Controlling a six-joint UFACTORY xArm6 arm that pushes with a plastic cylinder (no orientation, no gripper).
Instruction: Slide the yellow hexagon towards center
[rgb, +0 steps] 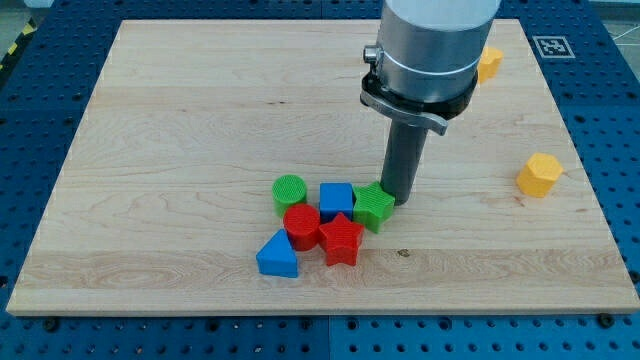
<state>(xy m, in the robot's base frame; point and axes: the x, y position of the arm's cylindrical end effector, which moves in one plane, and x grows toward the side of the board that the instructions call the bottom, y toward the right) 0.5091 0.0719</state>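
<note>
Rod upright; my tip (402, 199) seemingly on the surface.

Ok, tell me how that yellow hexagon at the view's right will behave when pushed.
The yellow hexagon looks like a rigid, squat block resting on a flat face, so it should slide rather than roll or tip. The wooden board looks smooth, so it probably moves easily. Its angled sides may let it turn if struck off-centre. My tip is far off, beside the green star.

Bright, even light falls on the pale wooden board (200, 150), seemingly from overhead. Shadows are short and soft: a faint one lies under the orange-yellow hexagon block (539, 175), toward five o'clock. The grey metal arm housing (430, 40) carries a mild sheen. Focus is sharp throughout, with slight perspective narrowing toward twelve o'clock.
</note>
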